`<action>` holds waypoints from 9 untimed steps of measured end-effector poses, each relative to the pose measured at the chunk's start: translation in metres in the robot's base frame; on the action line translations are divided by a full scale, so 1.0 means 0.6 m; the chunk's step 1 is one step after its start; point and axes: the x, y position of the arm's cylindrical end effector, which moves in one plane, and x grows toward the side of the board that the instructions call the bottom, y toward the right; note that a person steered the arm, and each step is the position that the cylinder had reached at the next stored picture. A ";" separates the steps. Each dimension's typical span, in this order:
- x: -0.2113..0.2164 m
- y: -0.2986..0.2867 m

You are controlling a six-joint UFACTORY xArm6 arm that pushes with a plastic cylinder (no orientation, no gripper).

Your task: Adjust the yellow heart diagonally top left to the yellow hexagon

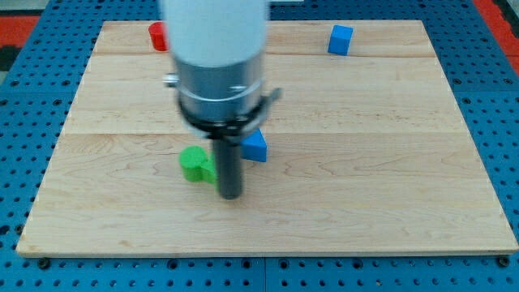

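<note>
Where the wooden board (268, 227) comes nearest the view's bottom, you see only bare pale planks, set on a blue pegboard surface (24, 268). Moving up, you meet my tip (231, 196), the lower end of a straight dark rod that comes down from the arm's white and grey body (217, 57). It is a plain rod with nothing that spreads or pinches, and it holds nothing. My tip sits just beside the green block (195, 163), at that block's right and slightly lower edge; you cannot tell from this view whether they touch. The green block's shape is blurred, lumpy in outline. Just to the right of the rod and a little higher lies a blue block (255, 147) with a pointed top, partly hidden by the rod. Farther up, near the board's top edge, you find a red block (157, 36) at the view's left, half covered by the arm, and a blue cube (340, 39) well apart at the right. You cannot see the yellow heart or the yellow hexagon anywhere; the arm's body covers part of the board's upper middle.
</note>
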 end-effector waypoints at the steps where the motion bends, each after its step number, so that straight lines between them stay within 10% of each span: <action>1: -0.009 0.053; 3: -0.022 0.190; 7: -0.496 0.178; 9: -0.543 0.047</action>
